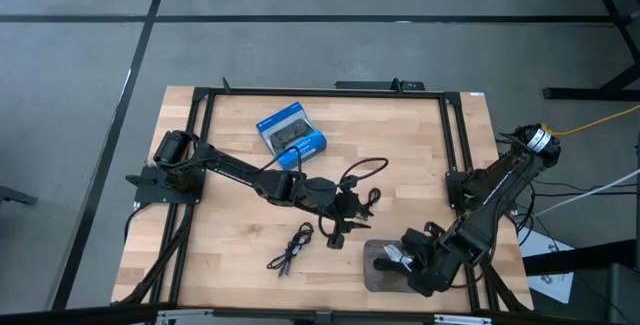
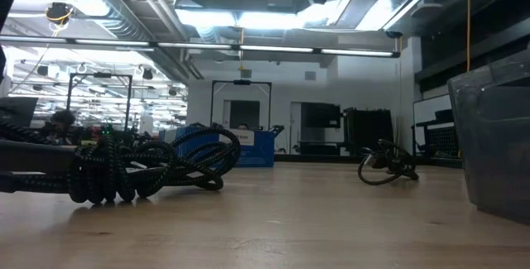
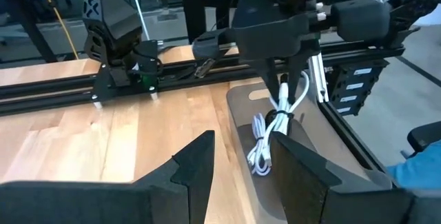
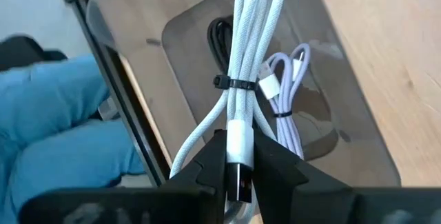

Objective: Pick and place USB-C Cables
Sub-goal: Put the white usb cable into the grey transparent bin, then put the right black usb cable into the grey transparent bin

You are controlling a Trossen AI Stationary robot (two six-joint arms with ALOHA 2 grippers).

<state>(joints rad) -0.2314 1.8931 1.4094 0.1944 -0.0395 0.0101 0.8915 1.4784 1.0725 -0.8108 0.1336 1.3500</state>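
My right gripper (image 1: 400,258) hangs over the translucent grey tray (image 1: 372,277) at the table's near right and is shut on a whitish bundled USB-C cable (image 4: 248,38). A second whitish cable (image 4: 286,79) and a black one (image 4: 219,34) lie on the tray floor. My left gripper (image 1: 350,205) is at mid-table, open, with nothing between its fingers (image 3: 200,162). It is beside a loose black cable (image 1: 365,173). One more black cable lies on the wood. The blue box (image 1: 292,135) rests flat farther back. My right gripper pinches the whitish cable by its plug end (image 4: 238,131) between the two fingers (image 4: 272,158), coming from above and pointing down along the cable. The tied bundle hangs below the fingers into the tray (image 3: 241,100). I cannot tell whether its looped lower end (image 3: 258,160) touches the floor.
A black rail frame (image 1: 455,135) borders the table. In the low view, black cable bundles (image 2: 149,165) (image 2: 385,165) lie on the wood and the tray wall (image 2: 497,136) stands at the right. A person in blue (image 4: 41,114) sits just off the table edge by the tray.
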